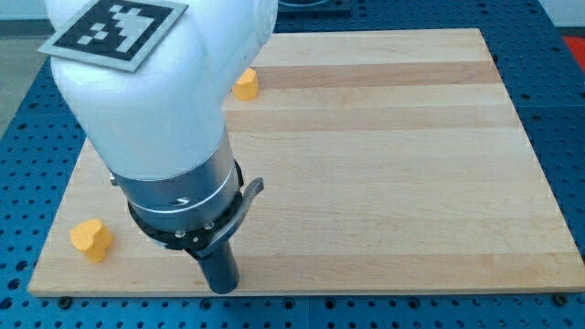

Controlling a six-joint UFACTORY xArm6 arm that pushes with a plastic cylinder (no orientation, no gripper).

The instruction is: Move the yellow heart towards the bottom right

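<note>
No gripper on this arm, so nothing spreads or pinches; our rod ends in my tip (222, 287), resting near the counter's (384, 183) bottom edge, left of centre. The yellow heart (90, 239) sits at the view's bottom left, well apart from my tip and to its left. We judge it light, rigid and smooth enough to slide easily, though it may spin if struck off-centre; we would press on its upper-left flank, pushing through its middle. It looks small, chunky and orange-yellow, with rounded lobes. Another yellow block (245, 85), shape unclear, lies near the view's top, partly behind the arm.
</note>
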